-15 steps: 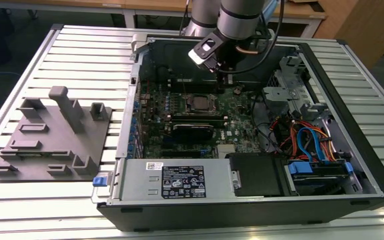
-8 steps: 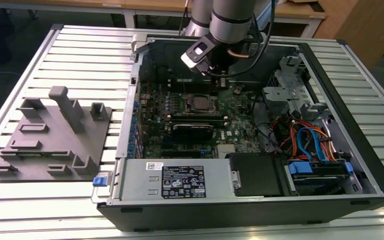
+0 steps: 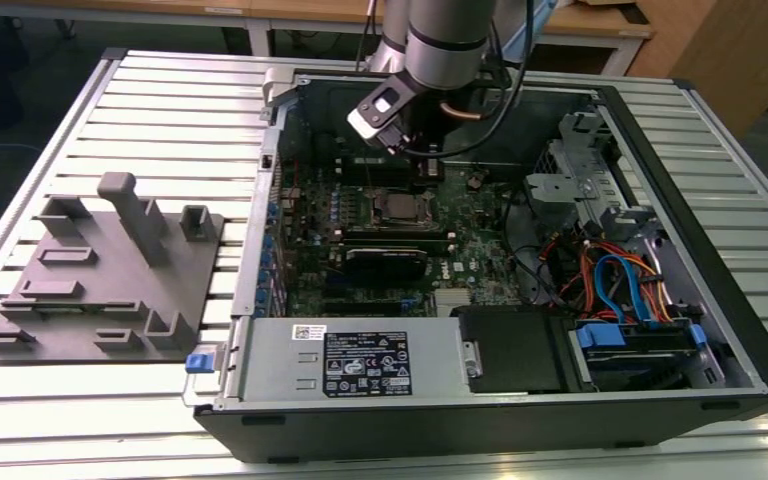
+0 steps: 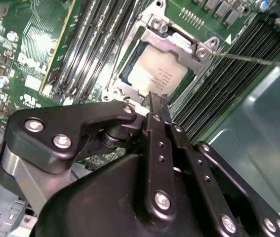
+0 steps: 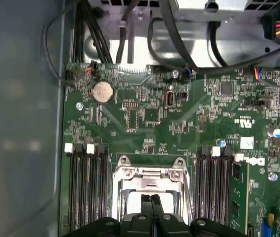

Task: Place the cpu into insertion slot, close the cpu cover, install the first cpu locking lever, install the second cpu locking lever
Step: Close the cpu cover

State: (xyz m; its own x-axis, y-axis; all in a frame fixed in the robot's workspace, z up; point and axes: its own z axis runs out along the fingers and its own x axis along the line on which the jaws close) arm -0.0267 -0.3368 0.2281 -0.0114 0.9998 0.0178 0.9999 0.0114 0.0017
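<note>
An open computer case (image 3: 704,330) lies on a slatted metal table (image 3: 157,100). A robot arm (image 3: 444,40) reaches down into it, over the green circuit board (image 5: 179,123). The chip (image 4: 157,74) sits in its socket (image 4: 126,74). Its silvery top shows through the square opening of the metal cover (image 4: 179,45) lying over it. The jaws are pressed together, holding nothing, with their tips at the cover's edge. A thin metal lever (image 4: 251,59) sticks out beside the socket.
</note>
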